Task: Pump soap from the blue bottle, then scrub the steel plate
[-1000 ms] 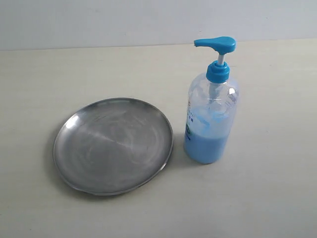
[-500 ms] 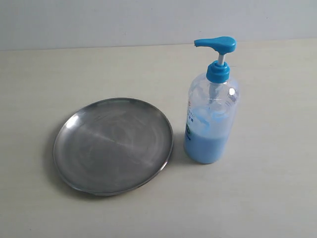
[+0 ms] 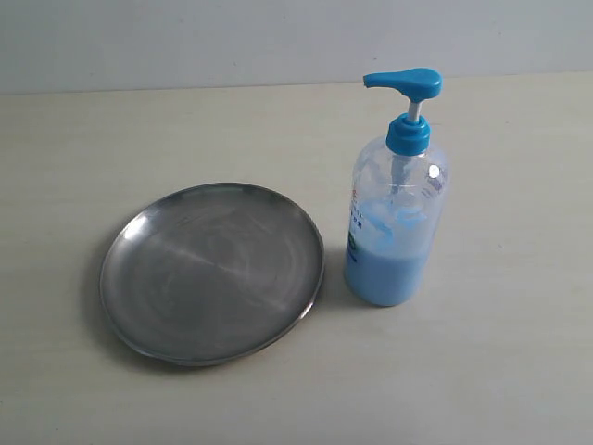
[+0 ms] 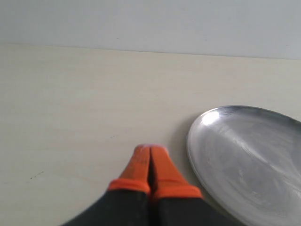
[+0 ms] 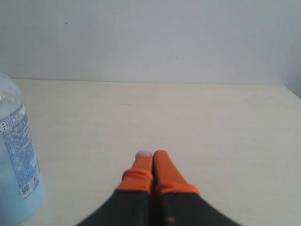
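The blue bottle (image 3: 394,222) stands upright on the table, its pump head (image 3: 404,82) raised and light blue soap (image 3: 384,273) filling its lower part. The steel plate (image 3: 211,271) lies flat just left of it, with swirled scuff marks and nothing on it. Neither gripper shows in the exterior view. My left gripper (image 4: 150,149) is shut with nothing between its orange fingertips, and the steel plate's rim (image 4: 194,155) lies close beside it. My right gripper (image 5: 153,154) is also shut on nothing, with the blue bottle (image 5: 16,165) off to one side of it.
The pale table (image 3: 482,371) meets a plain light wall (image 3: 185,42) at the back. Nothing else stands on the table within these views.
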`<state>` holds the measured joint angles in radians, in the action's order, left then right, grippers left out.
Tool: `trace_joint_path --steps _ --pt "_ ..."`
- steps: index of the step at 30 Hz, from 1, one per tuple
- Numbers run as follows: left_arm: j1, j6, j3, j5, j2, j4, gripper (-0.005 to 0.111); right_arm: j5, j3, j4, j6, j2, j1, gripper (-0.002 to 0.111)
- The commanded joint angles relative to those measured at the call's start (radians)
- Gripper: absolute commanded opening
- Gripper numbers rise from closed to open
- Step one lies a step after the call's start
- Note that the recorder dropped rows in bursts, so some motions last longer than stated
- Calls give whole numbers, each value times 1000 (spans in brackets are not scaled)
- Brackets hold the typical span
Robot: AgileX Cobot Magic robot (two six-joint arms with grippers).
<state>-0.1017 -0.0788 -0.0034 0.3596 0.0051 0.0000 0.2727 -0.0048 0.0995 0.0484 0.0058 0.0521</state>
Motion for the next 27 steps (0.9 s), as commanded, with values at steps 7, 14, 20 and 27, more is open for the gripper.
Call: trace_joint_path --steps 7,14,20,27 --pt "-5 -4 3 -7 -5 0 0 28 -59 1 4 95 -6 0" --pt "-5 -4 3 -7 -5 0 0 28 -197 1 4 200 -6 0" --pt "-5 -4 3 -7 -5 0 0 28 -305 1 4 285 -6 0" --pt "-5 -4 3 -7 -5 0 0 28 -446 1 4 377 -6 0"
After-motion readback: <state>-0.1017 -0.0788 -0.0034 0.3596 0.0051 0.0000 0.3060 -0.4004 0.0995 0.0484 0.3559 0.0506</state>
